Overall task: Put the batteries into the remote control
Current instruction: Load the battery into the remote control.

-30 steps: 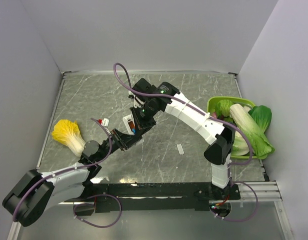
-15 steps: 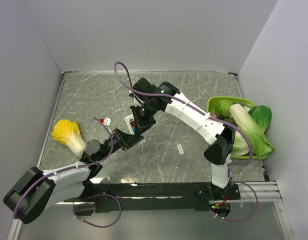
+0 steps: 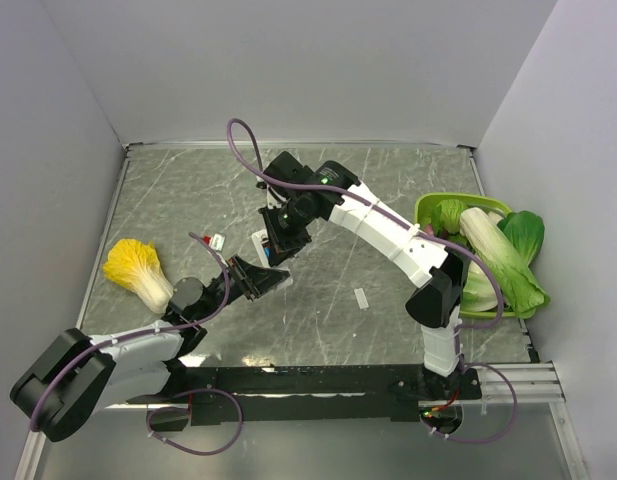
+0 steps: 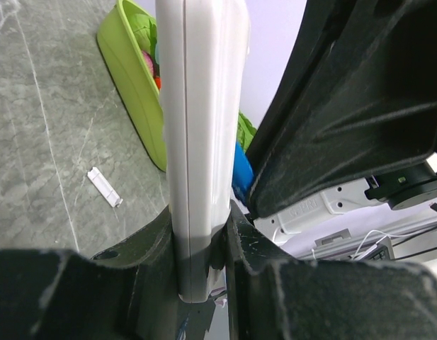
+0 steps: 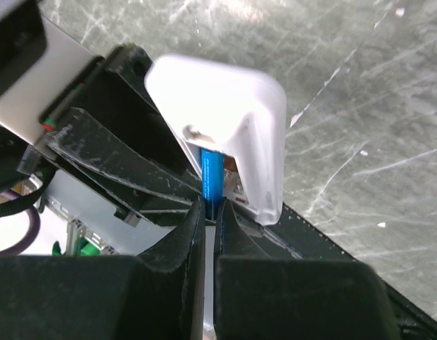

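Above grey table point(image 3: 388, 190), battery point(image 5: 210, 177) at remote point(image 5: 236, 106)

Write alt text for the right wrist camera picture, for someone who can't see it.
The right pincer, seen from its own wrist, pinches a blue battery whose far end reaches into the open bay of a white remote. Black arm parts crowd the left, and a grey marbled table lies behind.

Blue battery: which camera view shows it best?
The right wrist view. There the blue battery stands clear, pinched in the right claw at the white remote. The left wrist view shows only a blue sliver behind the remote; in the top view it is too small to tell.
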